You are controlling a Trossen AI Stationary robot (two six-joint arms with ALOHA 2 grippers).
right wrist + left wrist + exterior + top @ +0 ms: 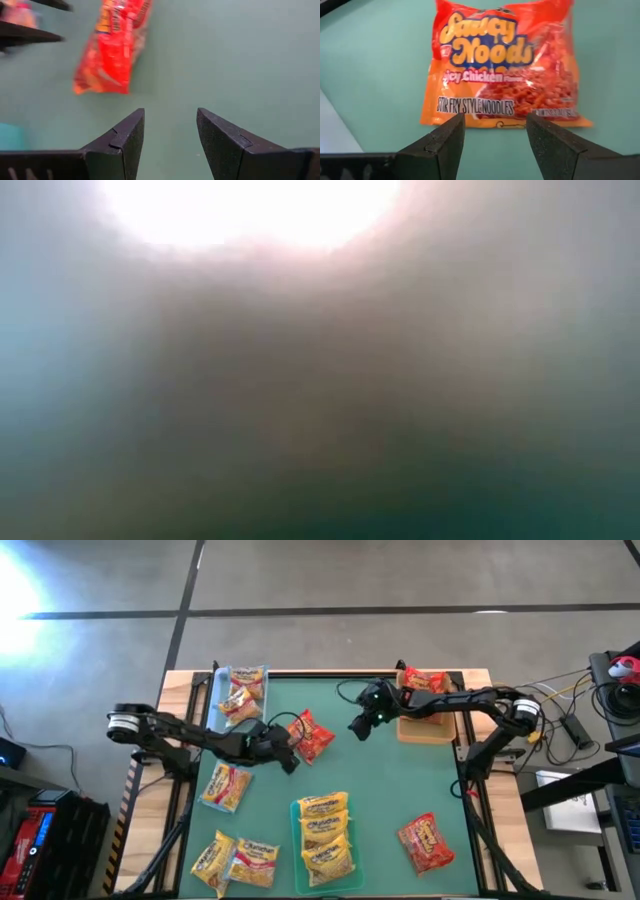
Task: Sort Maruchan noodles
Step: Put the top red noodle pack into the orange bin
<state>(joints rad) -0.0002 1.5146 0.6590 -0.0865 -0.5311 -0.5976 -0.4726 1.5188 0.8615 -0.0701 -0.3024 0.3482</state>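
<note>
- Since sorting goes by colour, aimed with the left gripper (495, 125) squarely at the loose red packet (505, 62): fingers (447, 135) apart, nothing between them, packet flat on the green mat (375, 70) just ahead of the tips, apparently not yet touched.
- Lined up across the packet's near long edge, probably for a pinch on the crinkly seam rather than the bulky middle.
- Hovering on the far side of that same packet with the right gripper (170, 117): jaws likewise apart and empty, packet ahead and off to one side, well clear of the tips.
- Likely placed for a hand-over or a wait, being next to the tan tray (428, 732) behind it, where other red packets (425, 682) already lie.
- Behind the left gripper, toward its arm's base, a light blue tray (222, 705) with orange-and-white packets (242, 692); well off to its side, a green tray (297, 840) stacked with yellow packets (325, 832).
- Loose and unsorted: one pale packet (226, 786) close beside the left arm, two more (236, 860) farther off, and a second red packet (427, 842) well away from either gripper.
- Judged roughly halfway done.
</note>
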